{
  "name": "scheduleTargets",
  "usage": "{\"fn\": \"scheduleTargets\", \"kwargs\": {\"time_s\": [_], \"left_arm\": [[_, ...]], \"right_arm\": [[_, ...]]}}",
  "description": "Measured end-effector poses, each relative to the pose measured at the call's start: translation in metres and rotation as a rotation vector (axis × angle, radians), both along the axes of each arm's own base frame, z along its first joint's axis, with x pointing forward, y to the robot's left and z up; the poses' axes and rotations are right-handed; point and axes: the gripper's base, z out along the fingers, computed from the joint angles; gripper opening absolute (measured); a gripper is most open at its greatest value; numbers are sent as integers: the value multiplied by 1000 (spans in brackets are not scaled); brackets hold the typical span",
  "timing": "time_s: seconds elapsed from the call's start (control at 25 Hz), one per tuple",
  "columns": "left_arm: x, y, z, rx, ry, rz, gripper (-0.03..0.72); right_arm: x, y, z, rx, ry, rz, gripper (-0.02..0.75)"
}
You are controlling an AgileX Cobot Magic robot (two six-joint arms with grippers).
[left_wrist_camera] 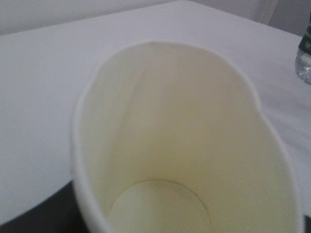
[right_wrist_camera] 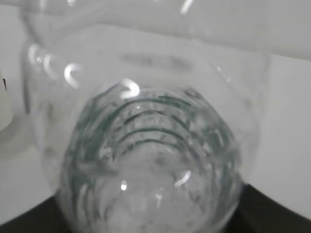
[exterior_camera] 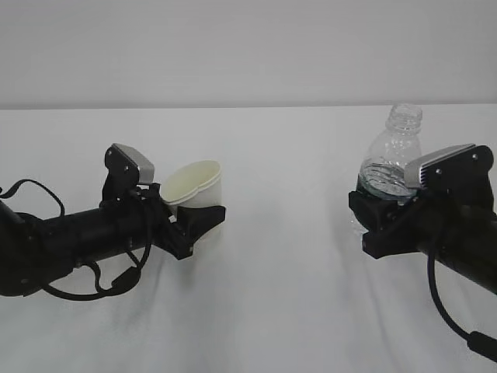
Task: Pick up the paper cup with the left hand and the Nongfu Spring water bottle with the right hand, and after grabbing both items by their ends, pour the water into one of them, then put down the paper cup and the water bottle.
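The white paper cup (exterior_camera: pixel 196 185) is held by my left gripper (exterior_camera: pixel 194 221) near its base, tilted with its mouth toward the upper left; its rim is squeezed oval. The left wrist view looks into the cup (left_wrist_camera: pixel 184 145), whose cream inside shows no water I can make out. My right gripper (exterior_camera: pixel 384 225) is shut on the lower body of the capless Nongfu Spring water bottle (exterior_camera: pixel 388 159), which stands nearly upright. The right wrist view is filled by the ribbed bottle (right_wrist_camera: pixel 146 160) with its green label. Cup and bottle are well apart.
The white table (exterior_camera: pixel 287 295) stretches between and in front of both arms, with a pale wall behind. A black cable (exterior_camera: pixel 446 311) hangs under the right arm. A bit of the bottle (left_wrist_camera: pixel 304 53) shows at the right edge of the left wrist view.
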Motion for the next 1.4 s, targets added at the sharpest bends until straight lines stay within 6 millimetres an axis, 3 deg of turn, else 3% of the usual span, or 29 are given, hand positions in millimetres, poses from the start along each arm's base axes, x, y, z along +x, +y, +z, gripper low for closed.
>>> {"fn": "scheduleTargets", "kwargs": {"time_s": [0.36, 0.72, 1.4], "left_arm": [[3, -42, 18, -18, -12, -175, 426], [-3, -90, 28, 68, -35, -315, 426], [-9, -94, 17, 97, 16, -384, 426]], "right_arm": [[-20, -13, 14, -11, -31, -79, 398], [-20, -16, 14, -21, -26, -114, 397], [-30, -22, 29, -54, 30, -144, 397]]}}
